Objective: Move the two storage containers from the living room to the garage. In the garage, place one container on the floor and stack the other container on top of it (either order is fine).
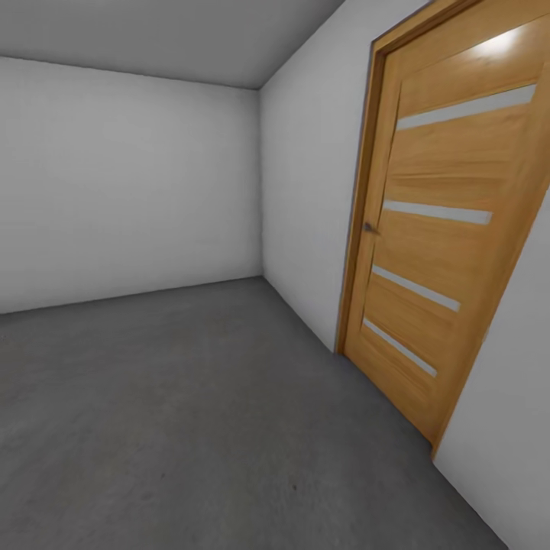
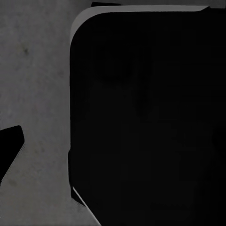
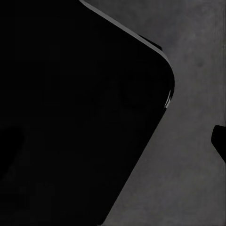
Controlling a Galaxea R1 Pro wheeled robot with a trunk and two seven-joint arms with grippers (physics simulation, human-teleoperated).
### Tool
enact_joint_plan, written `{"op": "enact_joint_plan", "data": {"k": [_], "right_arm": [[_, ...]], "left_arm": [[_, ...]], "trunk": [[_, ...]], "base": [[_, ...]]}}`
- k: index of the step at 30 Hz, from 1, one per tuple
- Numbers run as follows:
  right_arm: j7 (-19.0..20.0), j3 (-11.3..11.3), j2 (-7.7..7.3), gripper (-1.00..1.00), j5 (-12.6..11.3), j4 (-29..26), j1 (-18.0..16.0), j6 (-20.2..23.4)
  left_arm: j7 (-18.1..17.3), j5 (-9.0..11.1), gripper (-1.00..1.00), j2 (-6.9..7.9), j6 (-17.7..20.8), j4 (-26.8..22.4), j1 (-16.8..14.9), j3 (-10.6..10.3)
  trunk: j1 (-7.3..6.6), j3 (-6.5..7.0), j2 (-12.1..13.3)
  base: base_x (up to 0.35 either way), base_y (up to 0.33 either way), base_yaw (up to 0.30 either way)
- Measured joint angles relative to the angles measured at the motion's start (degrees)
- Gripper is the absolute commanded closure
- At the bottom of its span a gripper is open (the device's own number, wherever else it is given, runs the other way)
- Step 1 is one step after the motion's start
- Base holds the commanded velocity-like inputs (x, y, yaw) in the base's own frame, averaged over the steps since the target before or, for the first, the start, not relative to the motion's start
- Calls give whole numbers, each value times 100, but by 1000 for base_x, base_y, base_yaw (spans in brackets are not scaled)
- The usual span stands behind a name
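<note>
- Head view: the garage has plain white walls (image 1: 130, 183) and a grey ceiling (image 1: 176, 38). The floor (image 1: 191, 428), dark grey concrete, fills the lower half of the frame. A light wooden door (image 1: 443, 229) with four frosted glass strips stands at the right, closed, with a small handle (image 1: 370, 228) on its left edge.
- Left wrist view: a big black rounded body (image 2: 146, 122) covers the right of the frame; speckled concrete floor (image 2: 37, 94) shows at the left. A dark tip (image 2: 9, 143) enters at the left edge. Whether the left hand is spread or pressed together, I cannot tell.
- Right wrist view: a black rounded body (image 3: 75, 117) covers the left of the frame, concrete floor (image 3: 188, 179) at the right. The state of the right hand I cannot tell.
</note>
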Motion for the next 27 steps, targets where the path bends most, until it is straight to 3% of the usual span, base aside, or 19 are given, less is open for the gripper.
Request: {"op": "enact_joint_plan", "data": {"k": [27], "right_arm": [[15, 4, 0, -100, 19, 0, 0, -3]], "left_arm": [[-1, 26, -100, 11, -7, 0, 0, 0]], "trunk": [[0, 0, 0]], "base": [[325, 0, 0]]}}
